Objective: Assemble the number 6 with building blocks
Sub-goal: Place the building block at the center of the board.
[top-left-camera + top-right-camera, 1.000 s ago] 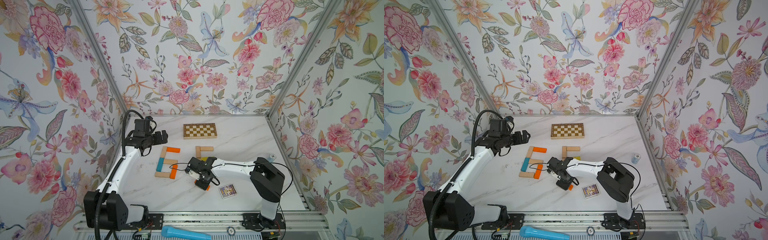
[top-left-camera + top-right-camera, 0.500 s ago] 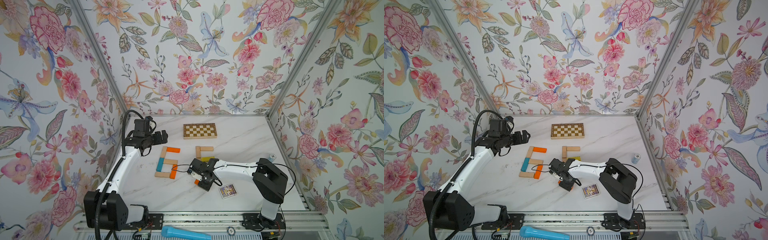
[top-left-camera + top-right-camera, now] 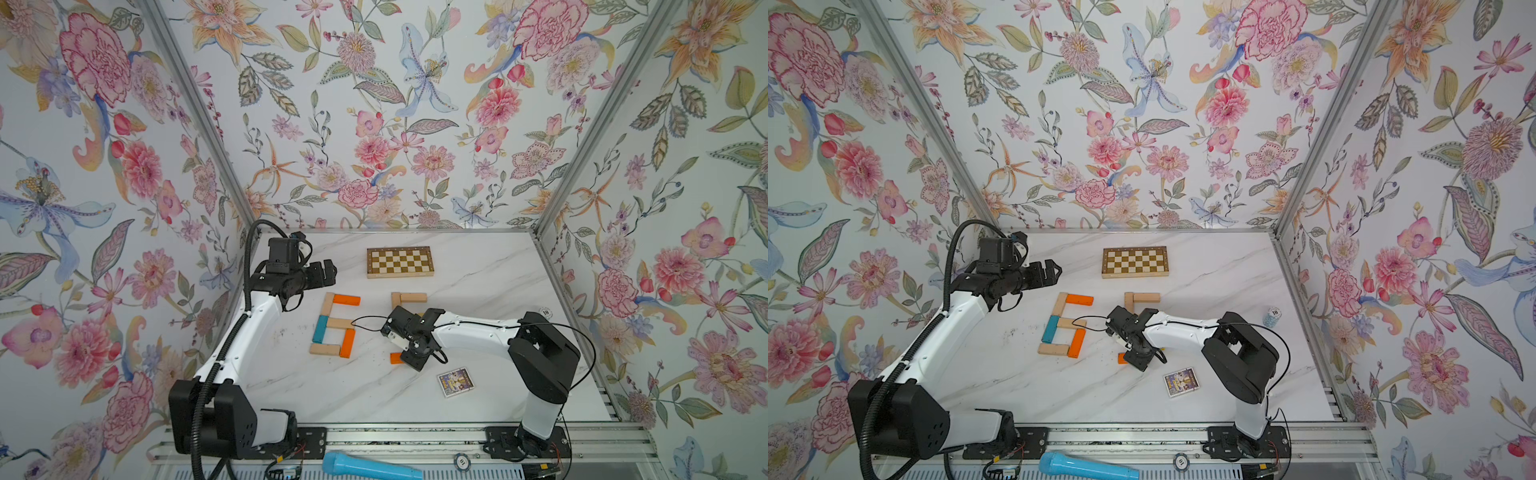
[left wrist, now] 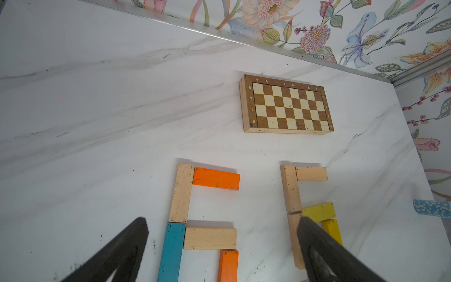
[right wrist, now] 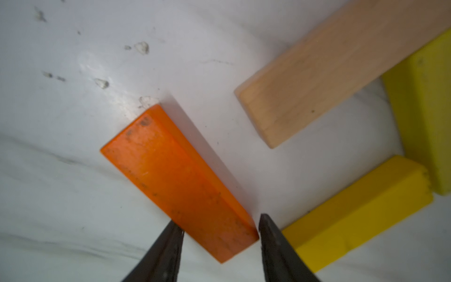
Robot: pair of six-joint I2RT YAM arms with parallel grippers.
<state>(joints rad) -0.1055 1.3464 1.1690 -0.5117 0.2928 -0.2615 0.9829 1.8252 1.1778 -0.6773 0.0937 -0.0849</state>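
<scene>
left fingers (image 4: pixel 129 246): spread wide and empty; we see them hanging over the counter (image 3: pixel 374 395) near the built 6 (image 3: pixel 338 323).
right fingers (image 5: pixel 166 254): parted, one on each side of the orange block (image 5: pixel 178 180) at one end; we cannot tell if they touch it.
orange block: flat on the counter, skewed, near but apart from the pale bar (image 5: pixel 317 73) and yellow bar (image 5: pixel 353 214) of the part-built 6 (image 3: pixel 409 297).

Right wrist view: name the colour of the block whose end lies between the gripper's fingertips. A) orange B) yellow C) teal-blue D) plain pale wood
A: the orange block has its near end between the right gripper's fingertips; the yellow blocks and the plain wooden block lie off to the side.
</scene>
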